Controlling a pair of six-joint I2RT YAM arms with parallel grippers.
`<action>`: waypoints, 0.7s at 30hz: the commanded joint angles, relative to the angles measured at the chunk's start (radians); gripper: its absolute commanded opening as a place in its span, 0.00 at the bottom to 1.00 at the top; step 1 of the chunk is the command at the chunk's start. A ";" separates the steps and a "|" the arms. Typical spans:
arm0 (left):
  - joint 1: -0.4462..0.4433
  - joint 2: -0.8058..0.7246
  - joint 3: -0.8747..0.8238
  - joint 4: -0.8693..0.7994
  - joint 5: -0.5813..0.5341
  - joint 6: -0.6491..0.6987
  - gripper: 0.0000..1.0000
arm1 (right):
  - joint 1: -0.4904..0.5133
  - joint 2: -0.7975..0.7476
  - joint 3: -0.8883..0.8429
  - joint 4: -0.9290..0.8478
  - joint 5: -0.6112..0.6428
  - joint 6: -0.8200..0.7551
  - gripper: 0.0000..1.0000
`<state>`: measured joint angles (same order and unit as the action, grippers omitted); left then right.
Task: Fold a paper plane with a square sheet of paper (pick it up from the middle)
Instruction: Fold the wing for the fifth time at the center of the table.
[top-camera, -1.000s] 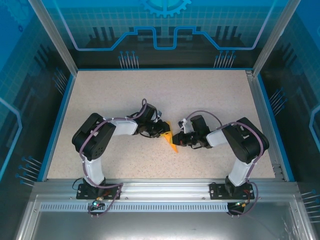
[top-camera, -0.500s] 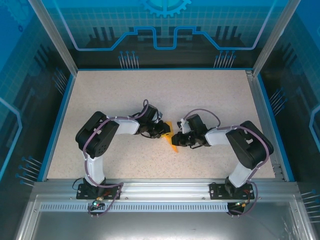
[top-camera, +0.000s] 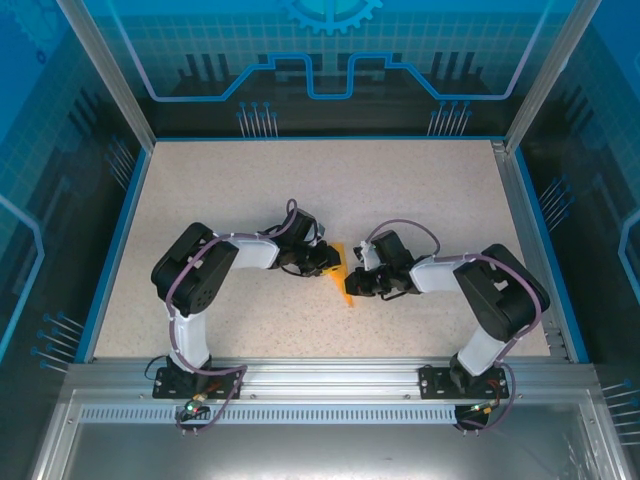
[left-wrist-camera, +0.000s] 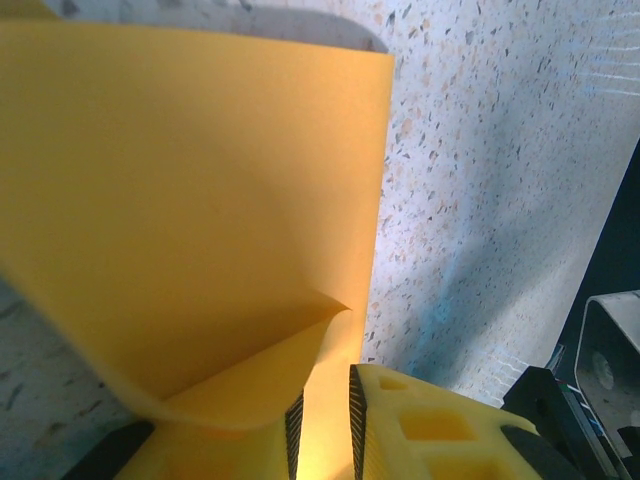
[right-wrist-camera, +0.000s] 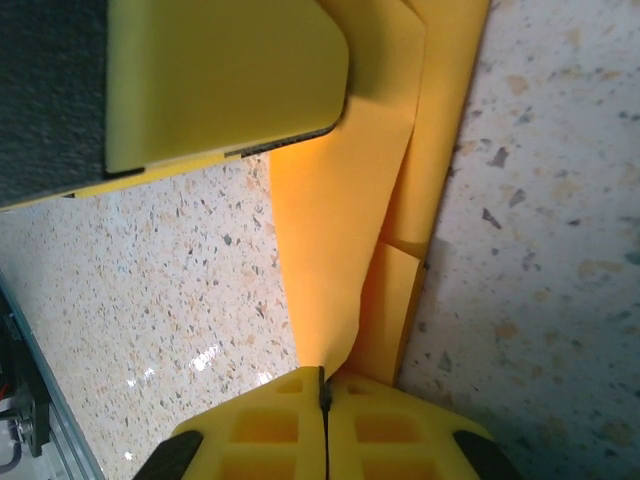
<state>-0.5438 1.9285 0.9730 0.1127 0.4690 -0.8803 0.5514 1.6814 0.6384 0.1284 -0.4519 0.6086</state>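
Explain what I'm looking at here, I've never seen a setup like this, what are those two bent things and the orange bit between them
Those are two robot arms bolted at the near edge of a speckled table. The overhead picture looks down from above and behind them. The other two come from cameras on each wrist, looking along the yellow fingers. Between the arms is a partly folded sheet of orange paper, lying on the table. The left gripper has its fingers partly open at one edge of the paper. The right gripper pinches another edge with its fingers pressed tight together. In the right wrist picture you can see folded layers overlapping.
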 joint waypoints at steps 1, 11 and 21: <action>-0.003 0.043 -0.005 -0.086 -0.038 0.019 0.22 | 0.058 0.088 -0.035 -0.125 0.070 -0.017 0.05; -0.004 0.041 0.000 -0.103 -0.044 0.017 0.22 | 0.058 -0.073 -0.012 -0.225 0.079 -0.026 0.11; -0.004 0.052 0.012 -0.110 -0.034 0.019 0.21 | 0.061 -0.104 -0.017 -0.220 0.060 -0.014 0.12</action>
<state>-0.5438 1.9327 0.9867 0.0875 0.4690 -0.8803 0.5972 1.5948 0.6407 -0.0315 -0.3893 0.6018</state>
